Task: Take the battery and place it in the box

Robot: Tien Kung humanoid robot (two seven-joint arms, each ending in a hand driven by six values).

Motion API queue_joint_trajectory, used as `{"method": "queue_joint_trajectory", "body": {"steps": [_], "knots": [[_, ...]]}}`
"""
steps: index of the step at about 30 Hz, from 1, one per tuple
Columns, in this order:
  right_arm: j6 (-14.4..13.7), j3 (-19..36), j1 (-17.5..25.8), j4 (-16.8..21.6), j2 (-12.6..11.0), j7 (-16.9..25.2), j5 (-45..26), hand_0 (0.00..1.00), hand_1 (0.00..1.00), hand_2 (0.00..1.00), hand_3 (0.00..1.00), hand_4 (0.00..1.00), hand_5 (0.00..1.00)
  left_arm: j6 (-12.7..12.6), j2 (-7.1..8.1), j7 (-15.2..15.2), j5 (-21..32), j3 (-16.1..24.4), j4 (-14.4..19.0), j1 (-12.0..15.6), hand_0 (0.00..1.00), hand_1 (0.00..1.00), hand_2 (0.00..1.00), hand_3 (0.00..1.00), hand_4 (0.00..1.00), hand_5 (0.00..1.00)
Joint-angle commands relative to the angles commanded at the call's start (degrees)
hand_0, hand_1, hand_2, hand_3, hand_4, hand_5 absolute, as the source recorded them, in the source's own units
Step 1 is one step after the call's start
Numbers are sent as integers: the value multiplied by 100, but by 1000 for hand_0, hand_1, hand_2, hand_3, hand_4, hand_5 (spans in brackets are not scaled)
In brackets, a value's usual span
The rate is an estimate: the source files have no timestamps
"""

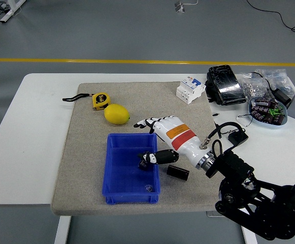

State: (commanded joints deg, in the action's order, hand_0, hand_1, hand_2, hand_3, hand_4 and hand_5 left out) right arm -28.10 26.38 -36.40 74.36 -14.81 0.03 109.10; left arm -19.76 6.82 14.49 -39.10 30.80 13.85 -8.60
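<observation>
The blue box [116, 173] stands on the grey mat [86, 152], near its front edge. My right hand [143, 142] hovers over the box's right rim with its fingers [139, 123] spread and nothing in its grasp. The thumb points down into the box. A small dark piece [143, 162], the battery, sits at the thumb's tip inside the box. A black cylinder lies on the mat just right of the box, under my wrist.
A lemon [117, 114] and a yellow tape measure [100, 100] lie behind the box. A white circuit breaker [190, 89], a black pouch [224, 85], a bowl of parts [268, 112] and a black adapter [237, 137] are at the right. A tiny item [148, 188] lies in the box.
</observation>
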Motion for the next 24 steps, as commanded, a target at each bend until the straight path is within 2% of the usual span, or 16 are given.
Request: {"method": "queue_joint_trajectory", "body": {"steps": [6,10,17,24], "knots": [[-2,474,495,377,-596,-59,225,375,513,680,691,902,355,-2,-9,-12,33,-14,-6,-12,551,524,585,573,635,573],[-86,554,801,543,-818,-85,203,375,513,680,691,902,355,1,-25,-9,33,-13,-6,-16,551,524,585,573,635,573],[-139,440,1157,614,-888,-58,190,371,500,659,669,902,365,3,-45,-13,50,-26,-6,-12,552,534,589,572,634,573],[-236,261,1226,326,-792,-7,99,371,488,648,666,901,369,1,-58,-27,87,-48,-4,-8,552,541,589,573,635,577]]}}
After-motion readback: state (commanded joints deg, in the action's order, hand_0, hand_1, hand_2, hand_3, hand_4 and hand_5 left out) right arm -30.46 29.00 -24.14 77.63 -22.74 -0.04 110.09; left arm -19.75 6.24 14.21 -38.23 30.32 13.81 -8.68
